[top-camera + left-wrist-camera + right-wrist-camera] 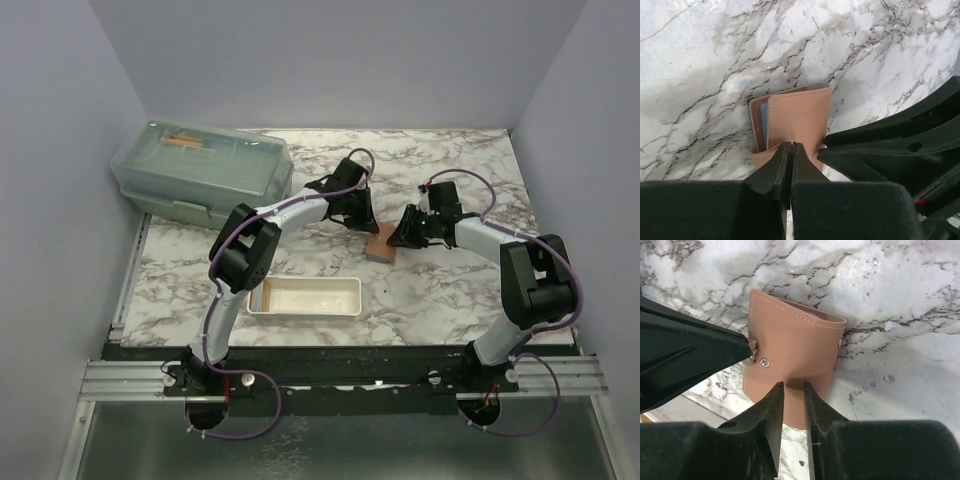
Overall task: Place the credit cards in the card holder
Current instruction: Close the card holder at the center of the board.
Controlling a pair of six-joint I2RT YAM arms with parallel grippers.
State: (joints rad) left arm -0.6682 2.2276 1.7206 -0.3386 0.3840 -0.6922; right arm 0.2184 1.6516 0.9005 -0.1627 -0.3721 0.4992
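Note:
The tan-brown card holder [381, 243] lies on the marble table between my two grippers. In the left wrist view the card holder [800, 117] is partly folded, and a blue-grey credit card [763, 125] shows inside its left pocket. My left gripper [791, 145] is shut, with its tips pinching the holder's near edge. In the right wrist view the holder [792, 347] shows its studded face, and the left gripper's tips [742, 351] meet its left edge by a stud. My right gripper [793, 385] is slightly open just over the holder's near edge.
A white rectangular tray [305, 297] sits at the front centre of the table. A lidded translucent plastic box [205, 170] stands at the back left. Grey walls close in the sides and back. The right gripper's fingers [900, 145] fill the right of the left wrist view.

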